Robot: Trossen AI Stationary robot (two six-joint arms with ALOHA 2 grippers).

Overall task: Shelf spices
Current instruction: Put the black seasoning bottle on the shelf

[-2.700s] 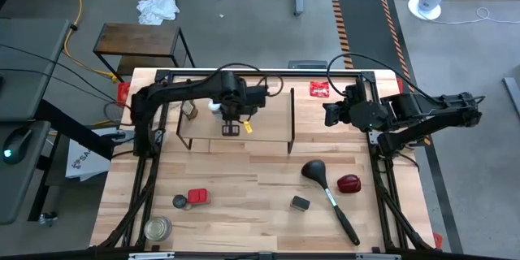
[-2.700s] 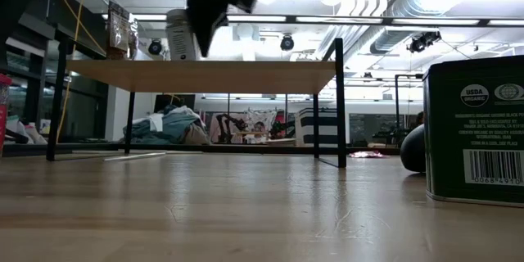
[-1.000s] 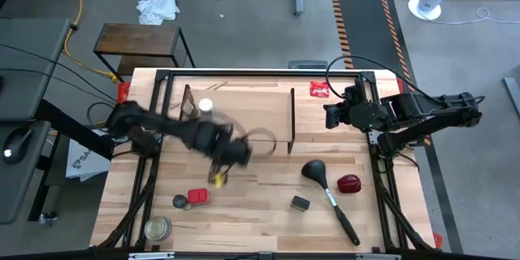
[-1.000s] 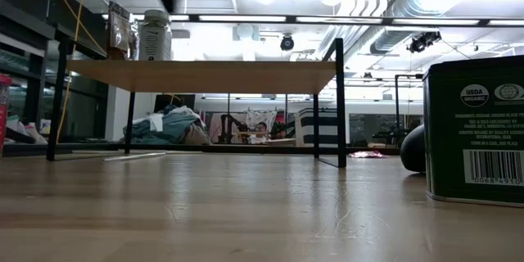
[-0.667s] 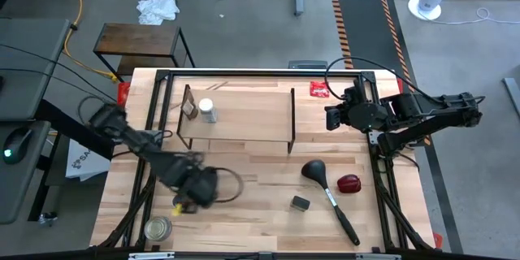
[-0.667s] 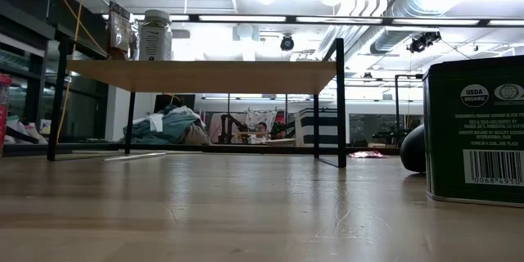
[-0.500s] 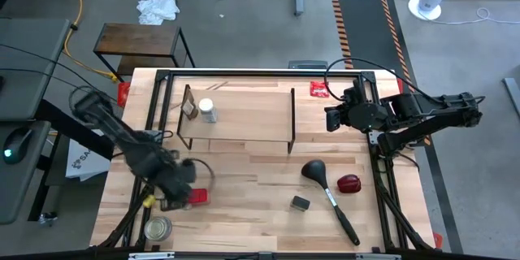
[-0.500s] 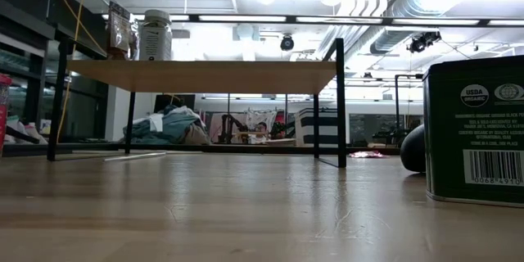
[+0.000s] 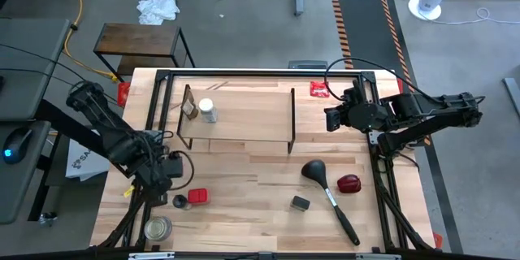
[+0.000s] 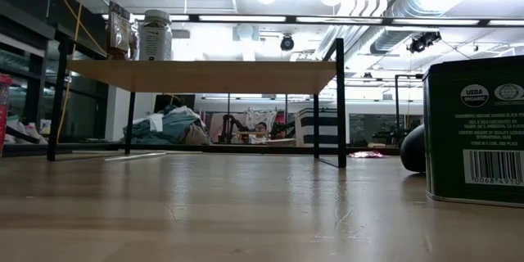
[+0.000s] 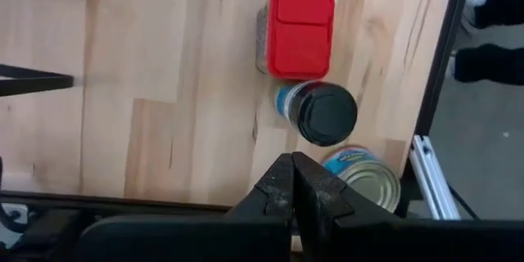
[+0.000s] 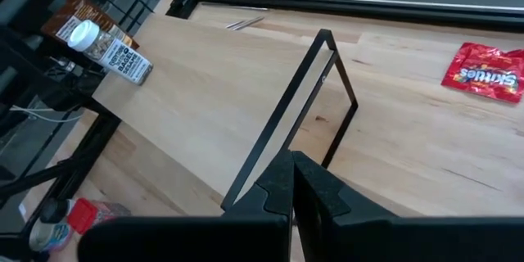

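Red square tin [image 9: 197, 197] beside left pincer [image 9: 159, 180]

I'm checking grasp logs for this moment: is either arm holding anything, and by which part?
Nothing is held. The left end effector is shut and empty above the dark-lidded jar and red tin; the right end effector is shut and empty too.

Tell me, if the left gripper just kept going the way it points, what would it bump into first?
Most likely the dark-lidded glass jar, which stands directly ahead of the shut left gripper, with the red square tin just beyond it. Depth is hard to judge, so it might pass above.
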